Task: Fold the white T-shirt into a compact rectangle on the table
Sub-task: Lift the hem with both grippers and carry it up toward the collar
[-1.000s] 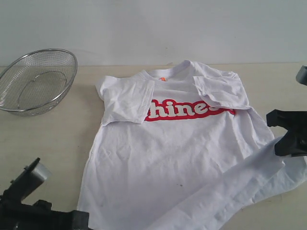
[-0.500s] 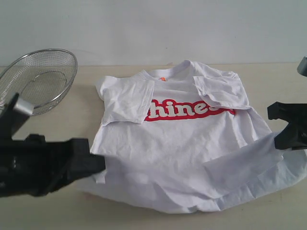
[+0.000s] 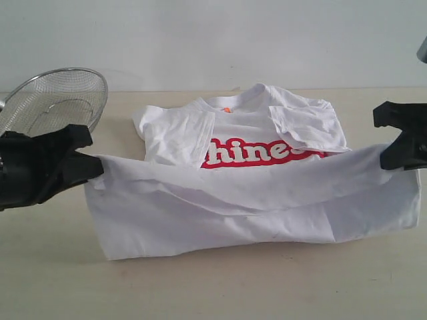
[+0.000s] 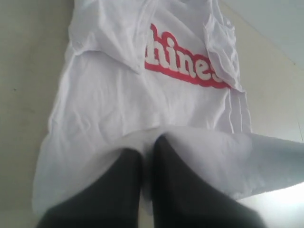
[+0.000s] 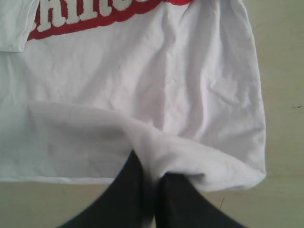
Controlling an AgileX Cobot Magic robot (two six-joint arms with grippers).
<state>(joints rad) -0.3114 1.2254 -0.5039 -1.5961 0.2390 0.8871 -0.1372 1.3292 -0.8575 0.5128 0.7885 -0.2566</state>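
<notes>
- Left hand (image 3: 93,167), at the left edge of the exterior view, is clamped tight on the left corner of the hem, holding it off the desk (image 3: 220,287).
- Behind that hand, one steel mesh bowl (image 3: 53,100) sits at the far left, apart from the cloth.
- In the middle lies the one white T-shirt (image 3: 253,200), its upper half flat on the desk. Both sleeves are turned in over the chest and partly cover the red lettering (image 3: 257,153).
- The hem is stretched as a raised band between the two hands.
- Right hand (image 3: 395,143) is pinched shut on the right hem corner, at about the same height.
- Step in hand, judged: the bottom-to-top fold, midway.
- Next, both hands likely need to carry the hem evenly toward the collar, lay it down square and let go together. An uneven pull could skew the edge.
- Count: two hands, one shirt, two folded sleeves, one bowl.
</notes>
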